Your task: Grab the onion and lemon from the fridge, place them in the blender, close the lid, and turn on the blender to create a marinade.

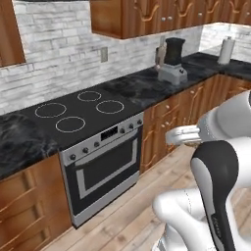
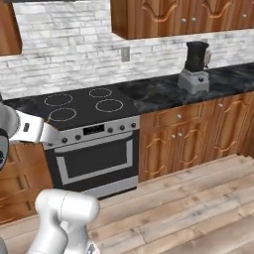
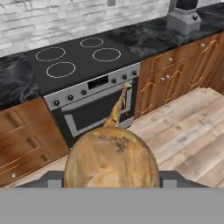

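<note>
Onion point(image 3: 111, 157) sits right at the gripper, clamped between the fingers, pointed tip aimed forward toward the oven point(image 3: 94, 111). Blender point(image 3: 183, 15) stands on the black counter point(image 3: 144, 37), well apart, ahead and off to the right past the stove. Judgement: the carry must swing right to get above the dark jar.

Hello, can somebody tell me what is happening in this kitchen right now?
The robot arm is carrying the onion, held in its pincer and seen close in the hand view. The arm is over the wooden floor, in front of the oven and its stove top. The blender stands on the dark counter to the right of the stove, some way off, so the onion is not in it yet. From here I cannot tell if the blender lid is on.
</note>
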